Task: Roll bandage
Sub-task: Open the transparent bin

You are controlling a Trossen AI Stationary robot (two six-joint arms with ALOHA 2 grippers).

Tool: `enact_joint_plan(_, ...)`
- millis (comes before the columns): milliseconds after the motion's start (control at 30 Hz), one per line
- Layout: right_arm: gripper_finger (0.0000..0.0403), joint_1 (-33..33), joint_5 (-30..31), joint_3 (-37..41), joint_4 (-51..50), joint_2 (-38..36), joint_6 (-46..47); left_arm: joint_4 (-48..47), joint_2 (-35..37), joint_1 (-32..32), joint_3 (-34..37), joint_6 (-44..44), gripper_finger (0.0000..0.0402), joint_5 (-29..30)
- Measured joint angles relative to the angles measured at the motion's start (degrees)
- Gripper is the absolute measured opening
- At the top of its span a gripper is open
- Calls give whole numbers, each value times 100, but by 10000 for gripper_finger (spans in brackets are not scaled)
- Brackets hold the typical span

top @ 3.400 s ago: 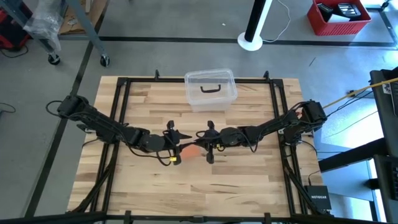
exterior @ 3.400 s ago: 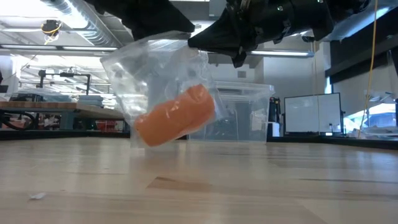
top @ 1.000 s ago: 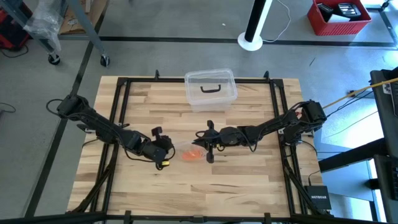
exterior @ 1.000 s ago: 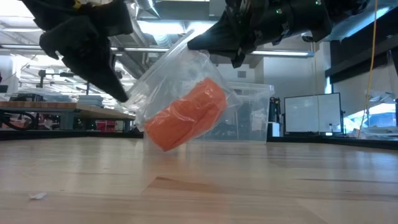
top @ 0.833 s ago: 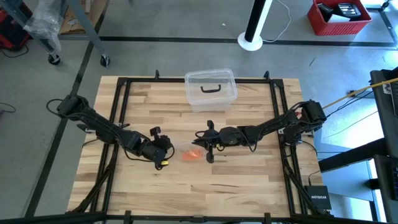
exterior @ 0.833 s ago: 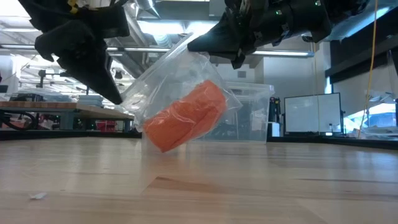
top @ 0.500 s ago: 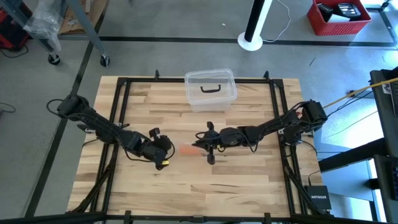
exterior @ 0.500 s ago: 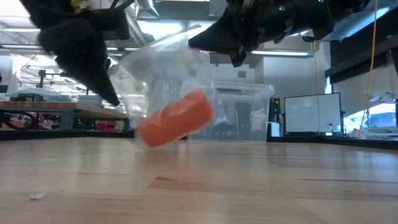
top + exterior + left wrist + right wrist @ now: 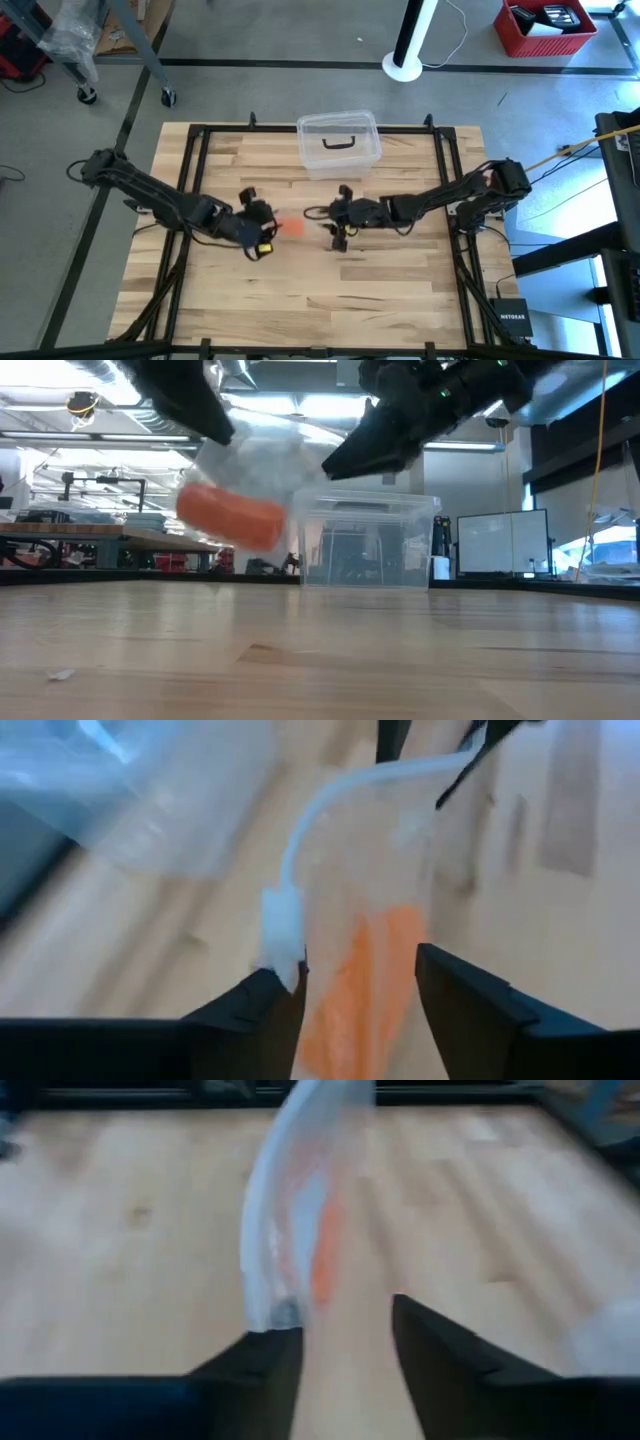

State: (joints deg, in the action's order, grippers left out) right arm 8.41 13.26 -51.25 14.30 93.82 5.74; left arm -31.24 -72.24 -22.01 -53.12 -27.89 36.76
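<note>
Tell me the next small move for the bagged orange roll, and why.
Probably lower the left claw until the clear plastic bag holding the orange bandage roll rests on the wooden table. The bag hangs above the wood beside that claw, the right claw stands open, and the roll is unwrapped from nothing yet.

Your bandage (image 9: 231, 517) is a small bright orange cylinder — rolled, tilted, sealed inside a clear wrapper (image 9: 262, 472). It hangs above the wooden surface (image 9: 330, 270), not touching it — near the middle, between both arms.

Clear plastic box (image 9: 339, 143) blocks table's (image 9: 400, 290) far middle; near half open.
</note>
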Motion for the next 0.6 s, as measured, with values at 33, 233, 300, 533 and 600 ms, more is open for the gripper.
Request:
enact_joint_plan(33, 171, -64, 122, -73, -219, -77, -116, 15, 80, 113, 0, 208, 184, 48)
enact_joint_plan(233, 250, -621, 242, -259, -1023, -292, -852, 103, 306, 1080, 184, 1062, 212, -314)
enact_joint_plan(300, 264, -830, 115, -277, -1049, -322, -992, 281, 314, 1456, 334, 1230, 219, -954)
enact_joint_plan(533, 275, -1302, -148, -275, -1717, -676, -1074, 993, 386, 2271, 563, 1951, 223, -1865)
enact_joint_plan(600, 275, -1338, -183, -295, -2058, -1062, -1076, 1420, 479, 2436, 421, 2240, 223, -2082)
